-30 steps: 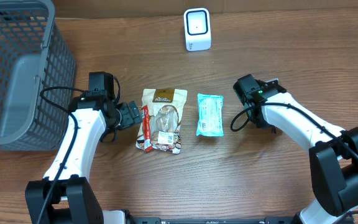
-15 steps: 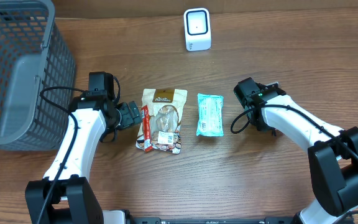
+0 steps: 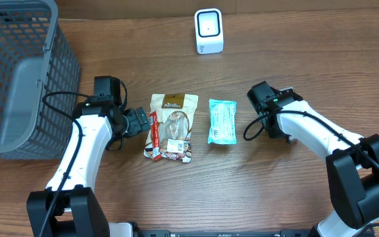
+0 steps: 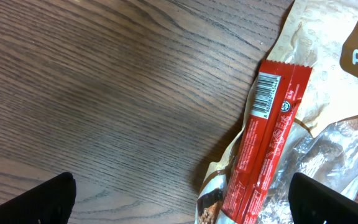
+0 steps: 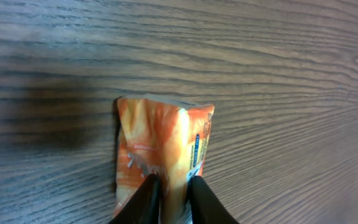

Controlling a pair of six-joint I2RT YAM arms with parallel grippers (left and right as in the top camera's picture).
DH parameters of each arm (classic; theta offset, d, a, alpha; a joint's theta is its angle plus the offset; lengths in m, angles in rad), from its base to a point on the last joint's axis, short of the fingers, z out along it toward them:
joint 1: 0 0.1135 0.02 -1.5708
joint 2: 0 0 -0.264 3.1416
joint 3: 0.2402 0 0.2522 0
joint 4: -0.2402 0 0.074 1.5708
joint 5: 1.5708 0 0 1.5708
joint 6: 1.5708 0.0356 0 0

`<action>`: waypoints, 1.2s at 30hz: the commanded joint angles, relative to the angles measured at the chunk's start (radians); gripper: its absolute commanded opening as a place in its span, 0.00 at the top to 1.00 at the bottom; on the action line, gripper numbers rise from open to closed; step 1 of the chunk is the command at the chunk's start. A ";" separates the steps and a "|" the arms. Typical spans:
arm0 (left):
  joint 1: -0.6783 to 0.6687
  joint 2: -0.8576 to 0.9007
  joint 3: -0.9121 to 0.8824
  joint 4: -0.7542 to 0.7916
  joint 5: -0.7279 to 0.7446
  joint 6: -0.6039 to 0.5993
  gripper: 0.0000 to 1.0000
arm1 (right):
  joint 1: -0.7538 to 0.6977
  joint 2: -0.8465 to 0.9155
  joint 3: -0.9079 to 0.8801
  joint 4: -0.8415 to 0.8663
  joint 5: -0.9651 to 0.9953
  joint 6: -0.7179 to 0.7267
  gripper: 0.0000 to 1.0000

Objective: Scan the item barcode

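Overhead, centre of frame: right gripper point(image 3: 266, 105) is hanging low, near and to the right of a teal packet point(image 3: 222, 121), hiding whatever it is working on; left gripper point(image 3: 135, 122) is sitting spread wide beside a snack bag point(image 3: 171, 125); white scanner point(image 3: 208, 30) is standing well apart at top centre. Left wrist view: a red bar point(image 4: 267, 143) is lying across the bag, barcode point(image 4: 267, 94) facing up, nothing held. Right wrist view: fingertips point(image 5: 146, 198) are opening around a raised fold of an orange sachet point(image 5: 160, 146) lying on the table point(image 5: 278, 56), lower centre. Judging it light, soft, crinkly, slick film, apt to slip; gripping a sealed edge is looking safest, leaving print exposed.
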 commanded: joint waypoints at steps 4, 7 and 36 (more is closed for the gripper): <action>-0.002 -0.004 0.015 0.002 -0.002 -0.009 0.00 | 0.001 0.000 -0.003 0.011 -0.012 0.009 0.72; -0.002 -0.004 0.015 0.001 -0.002 -0.009 0.00 | 0.001 -0.001 -0.002 0.014 -0.012 0.009 0.65; -0.002 -0.004 0.015 0.002 -0.002 -0.009 0.00 | -0.163 -0.001 0.127 -0.055 -0.419 0.013 0.27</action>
